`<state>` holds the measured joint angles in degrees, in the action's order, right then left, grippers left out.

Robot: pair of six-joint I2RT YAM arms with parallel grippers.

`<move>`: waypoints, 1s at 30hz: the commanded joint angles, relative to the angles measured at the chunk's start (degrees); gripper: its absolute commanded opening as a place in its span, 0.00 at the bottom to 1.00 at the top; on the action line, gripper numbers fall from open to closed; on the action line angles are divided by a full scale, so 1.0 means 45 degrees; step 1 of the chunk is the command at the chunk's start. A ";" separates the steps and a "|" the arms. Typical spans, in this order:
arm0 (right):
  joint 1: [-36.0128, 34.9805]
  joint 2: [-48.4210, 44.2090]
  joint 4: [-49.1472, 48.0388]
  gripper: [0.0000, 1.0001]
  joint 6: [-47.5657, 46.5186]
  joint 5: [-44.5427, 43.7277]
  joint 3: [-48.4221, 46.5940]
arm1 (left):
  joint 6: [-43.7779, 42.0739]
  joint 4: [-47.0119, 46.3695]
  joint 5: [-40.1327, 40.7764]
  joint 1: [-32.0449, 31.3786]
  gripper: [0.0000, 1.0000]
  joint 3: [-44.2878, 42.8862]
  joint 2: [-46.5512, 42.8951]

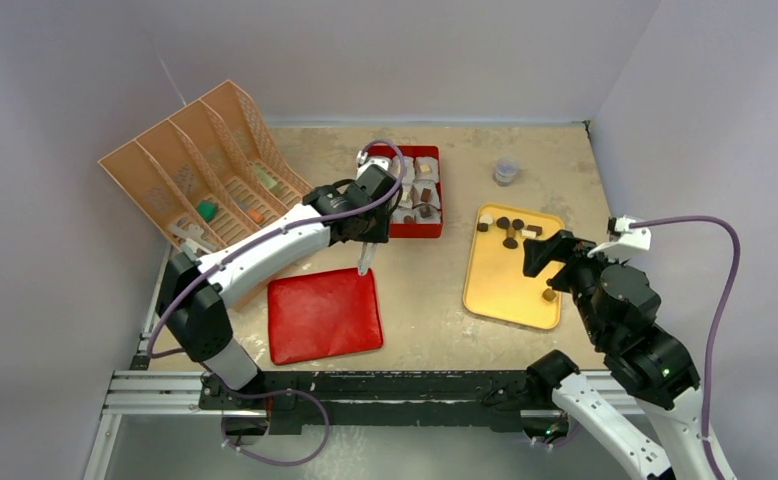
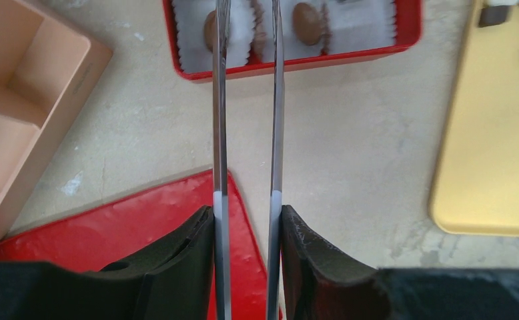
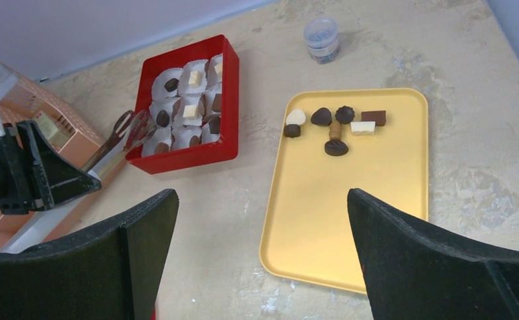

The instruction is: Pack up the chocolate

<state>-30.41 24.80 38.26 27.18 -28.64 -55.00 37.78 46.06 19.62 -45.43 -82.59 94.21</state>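
Chocolate [image 3: 321, 117] dark, tan and white on yellow tray [image 3: 377, 200]; left pincer [image 2: 247, 213] tight on tweezers [image 2: 219, 133], right pincer [image 3: 260, 197] wide, empty

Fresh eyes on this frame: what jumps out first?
The red box at far centre, its white paper cups holding chocolates. Right of it, a yellow tray holds a few loose chocolates. The left fingers pinch metal tongs by the red lid.

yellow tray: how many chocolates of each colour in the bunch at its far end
dark brown chocolates: 5
white chocolates: 2
tan chocolates: 1
total: 8
one more tan piece sits apart, not counted
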 commanded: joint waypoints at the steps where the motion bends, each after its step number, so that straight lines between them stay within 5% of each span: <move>1: -0.0004 0.0389 -0.0589 0.99 0.0308 0.0303 -0.0121 | -0.0767 -0.1548 -0.1086 -0.0033 0.35 -0.0009 -0.1267; 19: 0.0001 0.0935 -0.0631 0.99 0.0794 0.0693 -0.0257 | -0.0057 -0.4805 -0.1086 -0.3539 0.33 0.2289 -0.1302; 30: 0.0000 0.0813 -0.0405 0.99 0.1245 0.0638 -0.0164 | 0.0759 -0.6752 0.0153 -0.3922 0.33 0.4123 -0.0293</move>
<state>-30.41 28.49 37.43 31.59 -25.78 -54.96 38.83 22.57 15.97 -62.48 -64.25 91.83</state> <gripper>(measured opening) 0.987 0.331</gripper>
